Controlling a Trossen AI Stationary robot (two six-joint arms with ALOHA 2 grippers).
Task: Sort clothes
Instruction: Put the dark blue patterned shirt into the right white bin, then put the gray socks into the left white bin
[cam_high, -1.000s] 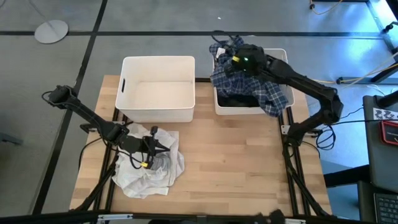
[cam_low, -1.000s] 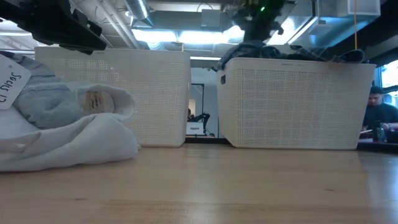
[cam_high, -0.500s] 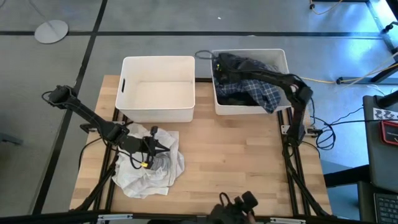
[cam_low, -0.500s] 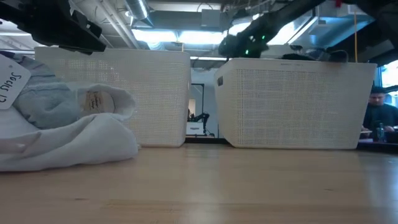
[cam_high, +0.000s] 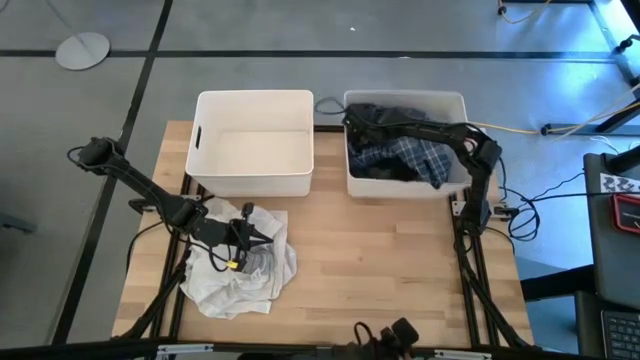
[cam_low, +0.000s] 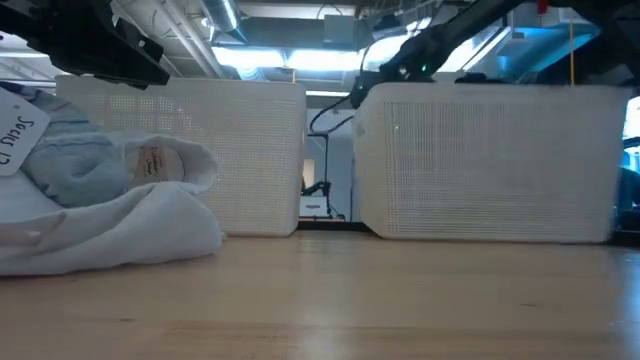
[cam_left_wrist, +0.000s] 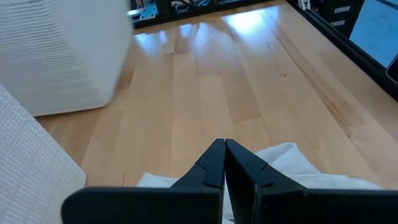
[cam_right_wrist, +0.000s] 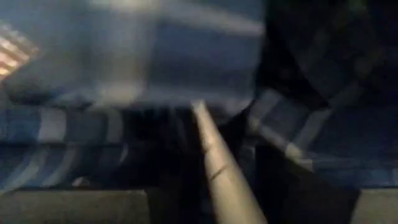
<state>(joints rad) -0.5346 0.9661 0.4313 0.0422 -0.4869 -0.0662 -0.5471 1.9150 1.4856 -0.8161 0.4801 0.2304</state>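
Even, bright overhead light fills the high view, with soft shadows. Ceiling strip lights (cam_low: 300, 58) glare in the low view. Window glare streaks the counter (cam_left_wrist: 205, 81) in the left wrist view. The right wrist view is dim and heavily blurred.

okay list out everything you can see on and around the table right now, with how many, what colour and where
bins: two, white, side by side along the table's far edge; left one holds nothing visible
plaid shirt: one, navy and white, in the right bin on dark clothes
light clothes: a pile, white and pale grey-blue, near left of the table
table: one, light wood
left gripper: dark, shut, over the light pile
right gripper: dark, in the right bin's left half, among the clothes
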